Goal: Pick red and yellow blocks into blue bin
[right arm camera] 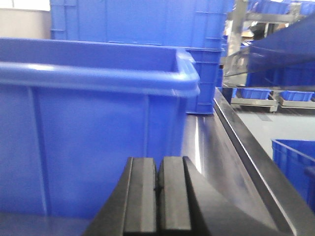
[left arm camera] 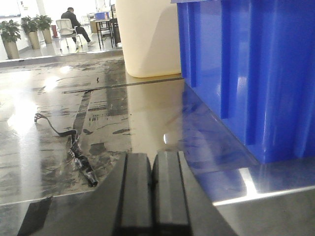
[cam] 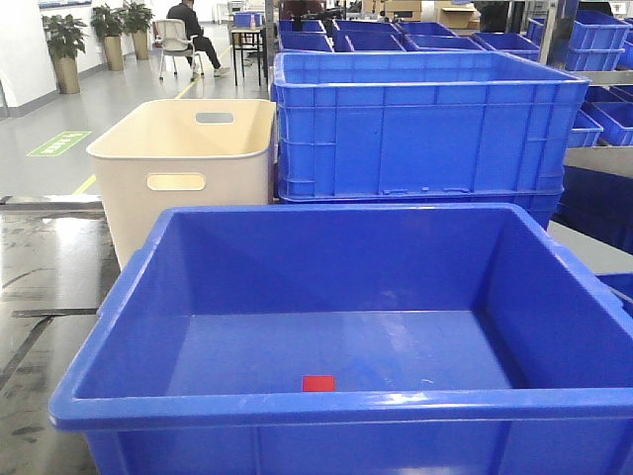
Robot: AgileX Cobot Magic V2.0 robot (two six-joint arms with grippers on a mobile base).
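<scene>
Red cube (cam: 318, 383) lay lower centre inside blue bin (cam: 297, 410); yellow brick unseen. Left gripper (left arm camera: 153, 184) and right gripper (right arm camera: 158, 187) pressed together, empty. Locate brick before reaching; open fingers first.

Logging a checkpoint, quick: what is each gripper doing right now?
Left gripper: closed, holding nothing.
Right gripper: closed, holding nothing.

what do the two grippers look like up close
Both look alike: the left gripper and right gripper each show two flat, dark grey-black rectangular fingers with squared edges, on a dark angled body. No cables or markings on them are visible.
</scene>
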